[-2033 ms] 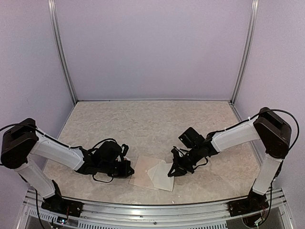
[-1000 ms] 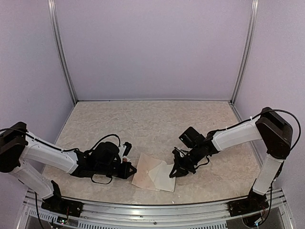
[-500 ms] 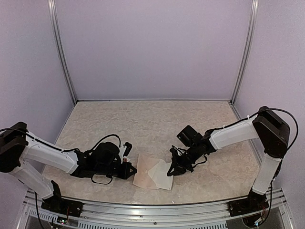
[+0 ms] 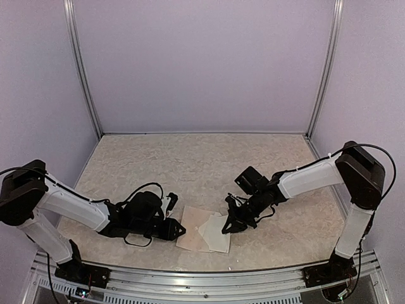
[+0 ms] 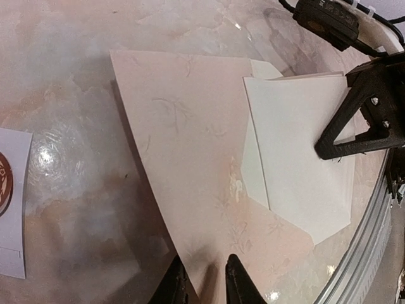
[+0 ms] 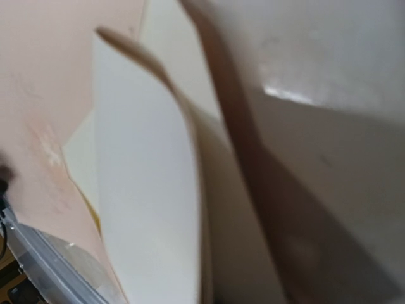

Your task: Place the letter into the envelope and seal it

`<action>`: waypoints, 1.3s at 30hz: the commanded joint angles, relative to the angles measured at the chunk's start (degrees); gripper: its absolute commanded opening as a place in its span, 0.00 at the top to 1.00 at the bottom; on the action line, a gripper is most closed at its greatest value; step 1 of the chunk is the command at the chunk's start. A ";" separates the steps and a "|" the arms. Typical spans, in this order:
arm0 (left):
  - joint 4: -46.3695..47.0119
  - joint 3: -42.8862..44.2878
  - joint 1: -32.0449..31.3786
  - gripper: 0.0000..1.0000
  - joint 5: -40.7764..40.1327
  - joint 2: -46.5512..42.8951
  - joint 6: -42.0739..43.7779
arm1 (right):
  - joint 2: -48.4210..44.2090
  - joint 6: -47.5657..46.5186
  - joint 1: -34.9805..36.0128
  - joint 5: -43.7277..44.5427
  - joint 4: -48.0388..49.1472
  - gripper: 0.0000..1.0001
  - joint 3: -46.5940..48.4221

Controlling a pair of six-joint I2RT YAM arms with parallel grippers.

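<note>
Left arm [image 4: 69,206], right arm [image 4: 310,177]: white shells, black joints, black bases. Loose black cables loop off both. Left gripper [image 5: 202,278]: black tapered tips. Right gripper [image 4: 226,229]: black triangular finger [image 5: 380,111], two screws.

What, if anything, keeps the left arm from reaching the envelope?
Likely nothing: the left gripper sits at the near edge of the envelope, jaws slightly apart. The right gripper pinches the letter on the opposite side.
</note>
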 commanded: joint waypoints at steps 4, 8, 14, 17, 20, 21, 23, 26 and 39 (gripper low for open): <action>4.77 -0.82 1.25 0.71 2.87 1.04 0.12 | 0.40 -1.37 -0.26 -0.62 -0.84 1.00 0.92; 7.58 -0.29 2.32 0.63 5.56 2.13 0.21 | 0.43 -2.15 -0.11 -1.21 -0.62 1.00 1.01; 9.25 2.53 2.91 0.62 7.82 5.34 1.17 | 0.14 -3.77 0.02 -1.67 -0.64 1.00 1.51; 9.47 4.25 3.30 0.73 8.90 7.90 1.52 | -0.78 -4.61 0.20 -1.06 -1.35 1.00 2.18; 8.33 5.47 3.34 0.97 8.15 8.81 2.24 | -2.86 -4.21 0.21 0.99 -1.62 1.00 1.69; 8.04 5.44 3.29 1.00 7.71 8.61 2.42 | -3.62 -3.90 0.26 1.37 -1.62 1.00 1.38; 7.74 4.89 3.20 1.00 6.86 7.76 2.58 | -5.18 -3.04 0.15 1.96 -1.56 1.00 0.29; 9.33 2.61 2.96 1.00 5.77 5.64 2.16 | -7.97 -1.66 -0.29 2.73 -1.62 1.00 -2.20; 11.90 -2.15 0.48 1.00 3.07 -0.97 4.74 | -12.89 1.97 -0.89 3.00 -1.51 1.00 -8.54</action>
